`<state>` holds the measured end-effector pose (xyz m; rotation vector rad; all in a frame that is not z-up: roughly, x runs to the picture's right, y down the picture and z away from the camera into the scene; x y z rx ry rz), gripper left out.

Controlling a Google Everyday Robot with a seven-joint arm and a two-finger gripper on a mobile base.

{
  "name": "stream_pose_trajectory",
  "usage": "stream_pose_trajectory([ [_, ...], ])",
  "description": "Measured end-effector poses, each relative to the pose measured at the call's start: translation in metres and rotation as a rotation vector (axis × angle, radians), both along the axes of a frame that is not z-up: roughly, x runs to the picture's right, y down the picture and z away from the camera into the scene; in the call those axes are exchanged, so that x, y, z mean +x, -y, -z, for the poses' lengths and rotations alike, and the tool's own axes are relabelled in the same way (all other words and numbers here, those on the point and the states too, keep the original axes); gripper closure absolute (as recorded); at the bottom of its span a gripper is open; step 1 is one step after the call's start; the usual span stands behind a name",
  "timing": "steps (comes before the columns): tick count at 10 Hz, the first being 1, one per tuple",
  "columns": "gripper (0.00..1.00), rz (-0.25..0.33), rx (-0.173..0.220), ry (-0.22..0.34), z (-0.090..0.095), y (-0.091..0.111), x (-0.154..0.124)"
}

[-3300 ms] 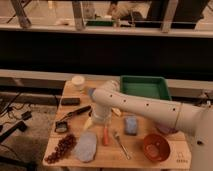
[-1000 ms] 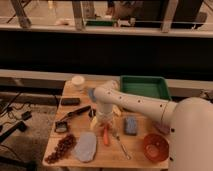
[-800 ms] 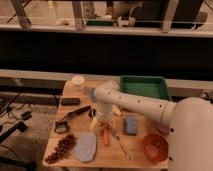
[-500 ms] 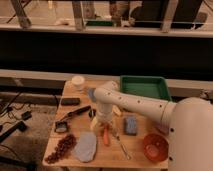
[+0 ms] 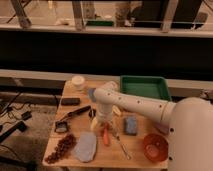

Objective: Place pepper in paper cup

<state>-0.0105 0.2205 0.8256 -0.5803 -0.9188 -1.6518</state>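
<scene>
The pepper [image 5: 105,135] is a slim orange-red chili lying on the wooden table [image 5: 137,155], front of centre. My gripper [image 5: 100,124] hangs down from the white arm [image 5: 135,102] and sits just above and left of the pepper's far end. Whether it touches the pepper cannot be told. The paper cup [image 5: 77,82] is a short white-cream cup at the table's back left corner, well away from the gripper.
A green tray [image 5: 145,88] stands at the back right. An orange bowl [image 5: 155,146], a blue sponge [image 5: 131,125] and a metal utensil [image 5: 120,145] lie to the right of the pepper. A grey cloth [image 5: 86,146], a brown cluster [image 5: 60,148] and black items [image 5: 70,101] lie to the left.
Since the earliest frame the gripper has come down over the pepper. In the last second it has barely moved.
</scene>
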Motion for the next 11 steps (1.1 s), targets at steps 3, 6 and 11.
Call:
stream_pose_trajectory([
  [3, 0.20, 0.002, -0.003, -0.001, -0.0011, -0.0020, 0.0006],
  [6, 0.43, 0.006, -0.004, 0.000, -0.0006, -0.0023, 0.0007],
  [11, 0.48, 0.022, -0.007, 0.004, -0.0024, -0.0037, -0.0026],
])
